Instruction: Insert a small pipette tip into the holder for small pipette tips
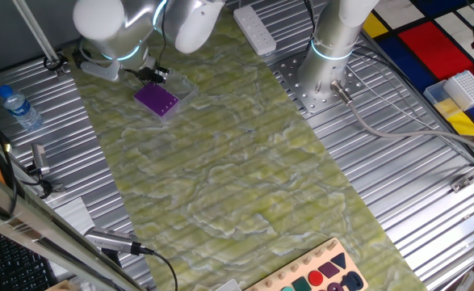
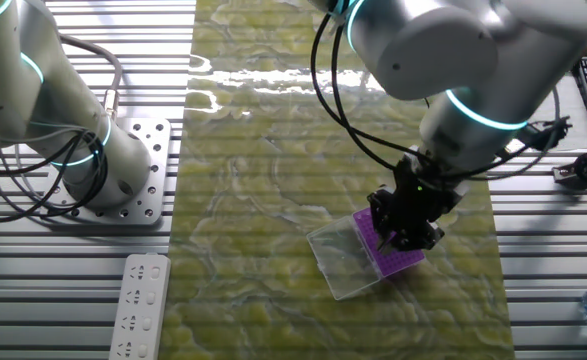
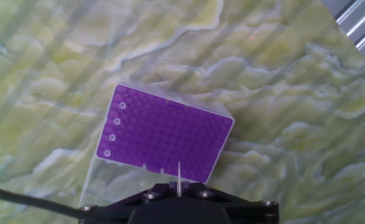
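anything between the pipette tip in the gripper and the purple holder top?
Nothing. In the hand view the pipette tip points from the gripper over the purple holder; its hole grid is uncovered.

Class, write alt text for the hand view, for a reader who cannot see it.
A thin pipette tip held in the gripper points toward the near edge of the purple holder for small pipette tips. The holder, dotted with a grid of holes, lies on a green marbled mat; four white rings line its left edge.
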Controlling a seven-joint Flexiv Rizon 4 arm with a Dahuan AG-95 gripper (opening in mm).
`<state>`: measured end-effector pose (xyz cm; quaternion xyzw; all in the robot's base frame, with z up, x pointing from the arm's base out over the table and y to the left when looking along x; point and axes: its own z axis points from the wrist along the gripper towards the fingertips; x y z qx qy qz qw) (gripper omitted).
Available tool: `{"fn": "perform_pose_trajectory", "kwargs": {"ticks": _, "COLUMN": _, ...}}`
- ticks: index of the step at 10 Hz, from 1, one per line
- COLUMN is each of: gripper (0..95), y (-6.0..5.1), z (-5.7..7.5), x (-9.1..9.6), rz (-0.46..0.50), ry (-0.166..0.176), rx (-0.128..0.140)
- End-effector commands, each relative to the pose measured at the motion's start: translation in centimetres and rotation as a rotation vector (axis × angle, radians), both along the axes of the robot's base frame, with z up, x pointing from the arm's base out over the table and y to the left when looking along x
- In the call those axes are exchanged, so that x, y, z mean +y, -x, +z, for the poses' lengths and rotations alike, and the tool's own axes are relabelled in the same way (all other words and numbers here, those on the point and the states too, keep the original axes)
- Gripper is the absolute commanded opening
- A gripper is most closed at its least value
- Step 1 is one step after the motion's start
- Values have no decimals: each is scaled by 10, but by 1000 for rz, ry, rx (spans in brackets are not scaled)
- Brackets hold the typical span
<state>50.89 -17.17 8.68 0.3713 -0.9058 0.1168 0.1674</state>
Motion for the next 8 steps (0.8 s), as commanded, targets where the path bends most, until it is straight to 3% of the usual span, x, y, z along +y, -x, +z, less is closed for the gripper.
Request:
{"fn": "perform_pose_trajectory", "kwargs": {"ticks": 1, "gripper": 0, "y": 1, "z": 1, "x": 0, "rz": 42, "ry": 34, "rx": 16}}
{"fn": "perform_pose_trajectory", "kwargs": {"ticks": 3, "gripper": 0, "y": 1, "z": 1, "x": 0, "rz": 75, "ry": 55, "rx": 27}}
{"fn": "perform_pose_trajectory", "kwargs": {"ticks": 5, "gripper": 0, "y": 1, "z": 1, "x": 0, "rz": 130, "ry": 99, "rx": 44}}
{"fn": "perform_pose_trajectory", "kwargs": {"ticks": 8, "gripper": 0, "y": 1, "z": 1, "x": 0, "rz": 160, "ry": 114, "rx": 45}}
